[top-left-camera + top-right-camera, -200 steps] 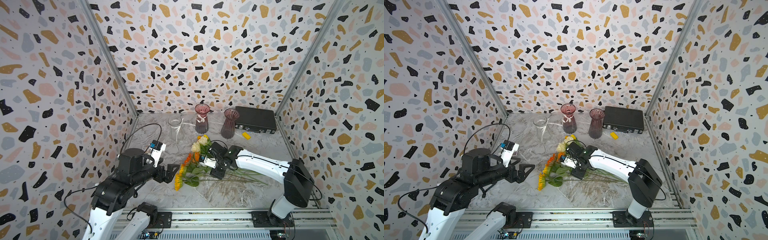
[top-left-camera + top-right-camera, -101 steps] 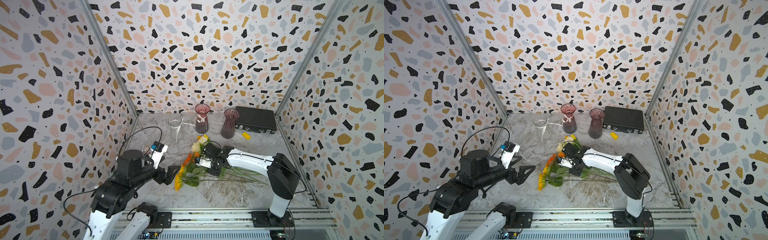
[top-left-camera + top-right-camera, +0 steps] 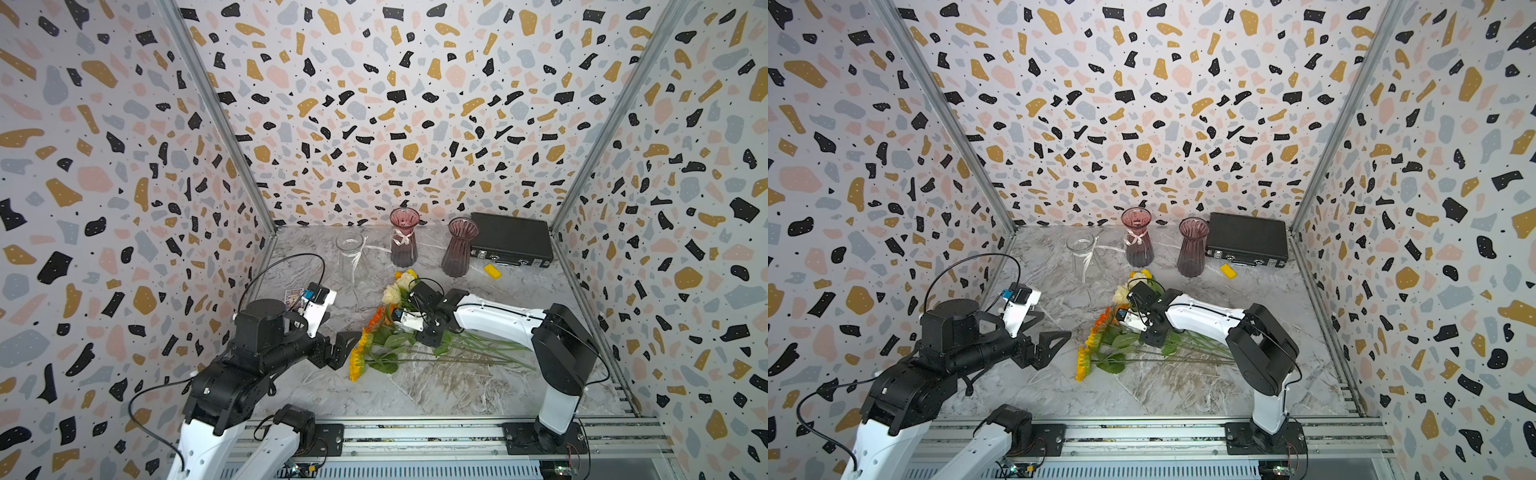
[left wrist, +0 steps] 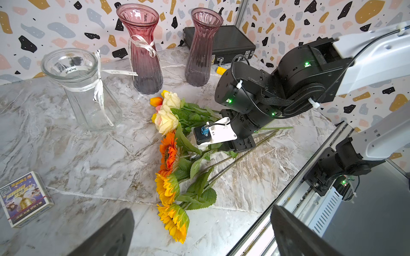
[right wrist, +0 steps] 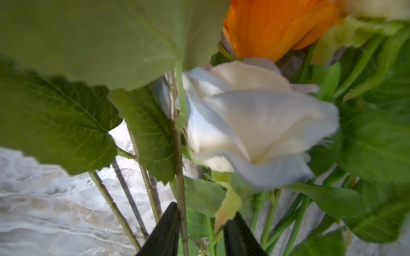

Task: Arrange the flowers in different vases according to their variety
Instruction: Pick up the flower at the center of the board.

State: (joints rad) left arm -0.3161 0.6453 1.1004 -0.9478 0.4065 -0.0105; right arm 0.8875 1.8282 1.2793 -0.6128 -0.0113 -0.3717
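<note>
Right gripper [image 5: 205, 208] sits in the flowers [image 4: 173, 155], jaws part-closed around stems beside a white rose [image 5: 255, 133]; I cannot confirm a grip. My left gripper [image 4: 202, 209] hangs spread, empty. Flowers lie heaped on the table [image 3: 436, 395], near the empty vases [image 3: 402, 245]. Judged light, springy: take mid-stem, not blooms.
</note>
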